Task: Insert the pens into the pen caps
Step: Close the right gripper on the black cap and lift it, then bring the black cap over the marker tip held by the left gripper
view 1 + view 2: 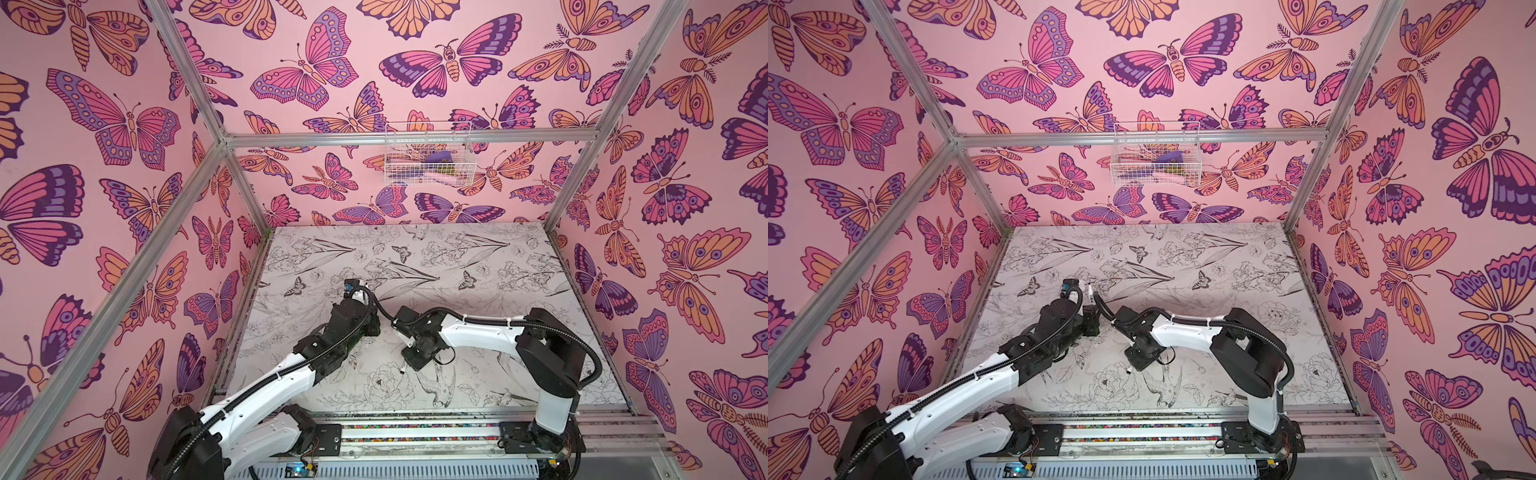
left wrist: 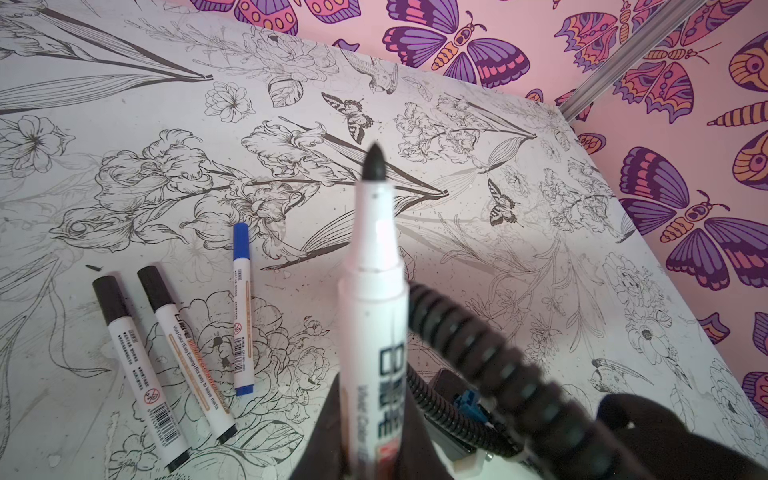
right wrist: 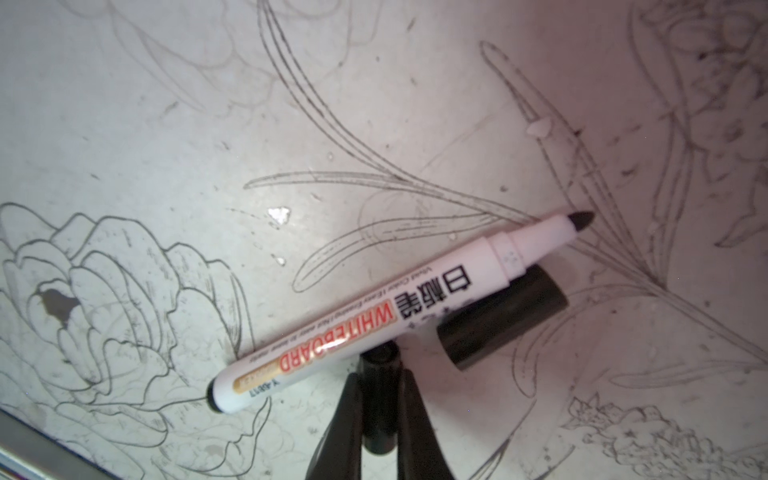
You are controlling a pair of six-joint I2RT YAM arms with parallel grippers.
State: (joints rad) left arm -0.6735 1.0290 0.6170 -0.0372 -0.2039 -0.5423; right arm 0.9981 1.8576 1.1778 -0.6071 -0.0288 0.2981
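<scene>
My left gripper (image 2: 372, 392) is shut on a white pen (image 2: 374, 291), which stands up from the jaws with its dark tip (image 2: 376, 162) bare; in a top view the pen (image 1: 1089, 291) pokes up mid-table. Three capped pens lie flat beyond it: two with black caps (image 2: 110, 297) (image 2: 156, 289) and one with a blue cap (image 2: 241, 241). My right gripper (image 3: 380, 376) points down at the table, shut on a black pen cap (image 3: 380, 409). Just past it lie an uncapped pen (image 3: 374, 320) and a loose black cap (image 3: 503, 318), touching each other.
The right arm's ribbed cable (image 2: 478, 353) runs close beside the held pen. Both wrists meet mid-table (image 1: 386, 328). A wire basket (image 1: 428, 156) hangs on the back wall. Aluminium posts (image 1: 573, 178) frame the table (image 1: 478, 257).
</scene>
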